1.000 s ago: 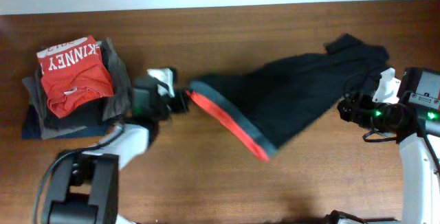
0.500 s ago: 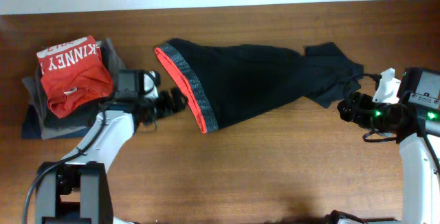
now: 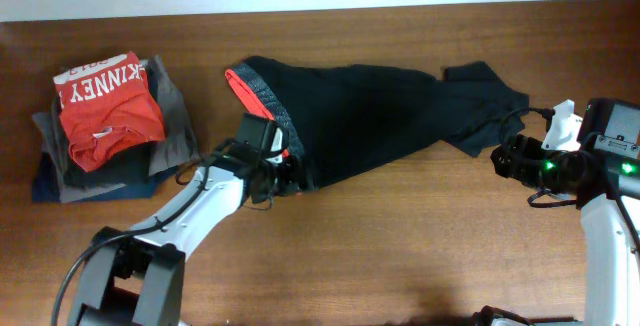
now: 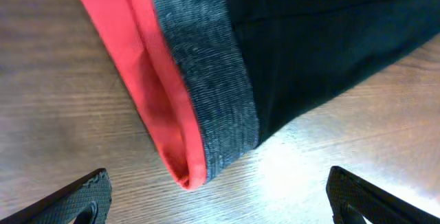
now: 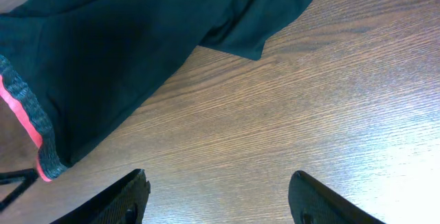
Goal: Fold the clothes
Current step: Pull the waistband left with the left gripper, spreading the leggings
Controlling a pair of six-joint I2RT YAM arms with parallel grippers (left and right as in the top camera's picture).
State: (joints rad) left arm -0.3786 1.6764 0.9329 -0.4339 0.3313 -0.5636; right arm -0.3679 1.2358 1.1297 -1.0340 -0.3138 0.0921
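The black pants (image 3: pixel 370 116) lie spread across the table's far half. Their grey waistband (image 3: pixel 262 101), edged in red-orange, is at the left and the leg ends (image 3: pixel 490 96) are at the right. My left gripper (image 3: pixel 287 178) is open at the waistband's near corner. In the left wrist view that corner (image 4: pixel 187 172) hangs just beyond the wide-apart fingers, and my gripper (image 4: pixel 216 198) holds nothing. My right gripper (image 3: pixel 500 159) is open over bare wood, near the leg ends. In the right wrist view my gripper (image 5: pixel 220 193) is apart from the pants (image 5: pixel 117 52).
A stack of folded grey and navy garments (image 3: pixel 172 138) sits at the far left with a red "KINNEY" T-shirt (image 3: pixel 105 106) on top. The table's (image 3: pixel 400 256) back edge runs along the top, next to a white wall.
My left gripper dragged the waistband left and back, spreading the pants out. It then let go, opened and moved right to the waistband's near corner. The right arm has not moved.
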